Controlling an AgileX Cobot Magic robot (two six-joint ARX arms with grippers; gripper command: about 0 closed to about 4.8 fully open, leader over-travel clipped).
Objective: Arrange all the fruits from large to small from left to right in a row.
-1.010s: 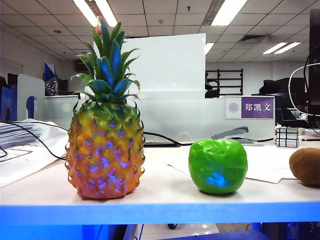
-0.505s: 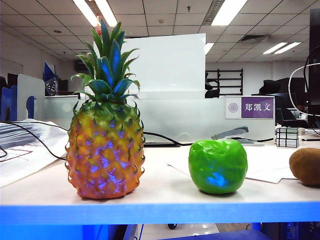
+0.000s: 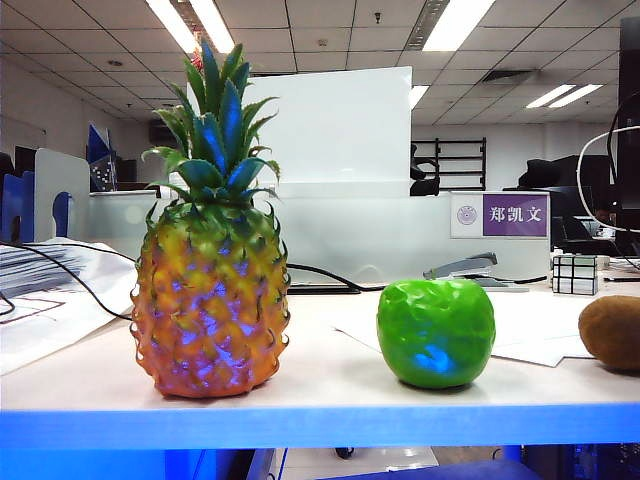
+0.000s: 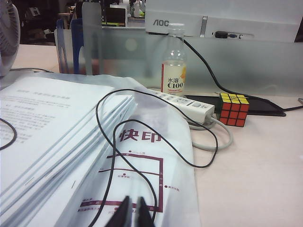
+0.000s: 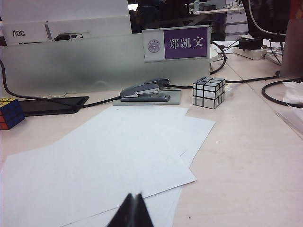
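Plastic, we judge: pineapple left, apple middle, kiwi at the right edge, already in order. Light, rigid, apple slick; grip across bodies. Left gripper nearly closed, right gripper closed, both empty.

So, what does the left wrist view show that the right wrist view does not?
Only the left wrist view shows the drink bottle, the power strip, the stack of papers and the left gripper, nearly closed. Only the right wrist view shows the silver cube, the stapler and the shut right gripper. Both show the coloured cube.
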